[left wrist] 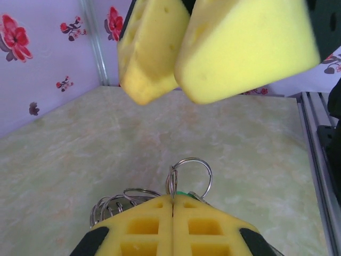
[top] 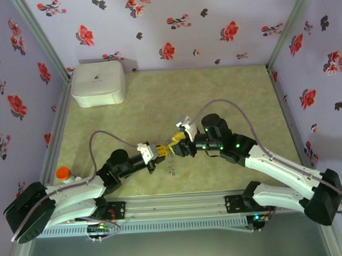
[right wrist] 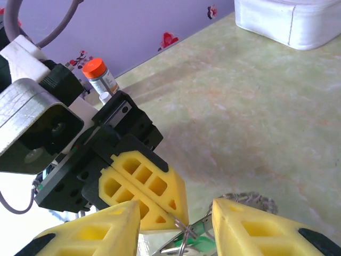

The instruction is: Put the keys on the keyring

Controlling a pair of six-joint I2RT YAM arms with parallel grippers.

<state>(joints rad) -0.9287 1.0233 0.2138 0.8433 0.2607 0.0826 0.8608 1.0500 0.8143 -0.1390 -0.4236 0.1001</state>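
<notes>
The two arms meet over the middle of the green desk. The left gripper has its yellow jaws pressed tight together, and they pinch a thin silver loop that sticks up from the tips. The tiny green key sits right at the bottom of that loop, touching the jaw tips. The keyring, a chain of silver rings, is low down just beside the left jaws. It hangs from them. The right gripper has its jaws apart, one yellow pad on each side of the left jaw tips, and it holds nothing. From the left wrist, the right pads hang close above the silver loop but do not touch it. A white box sits in the far left corner. A small bottle with an orange cap stands by the left arm.
</notes>
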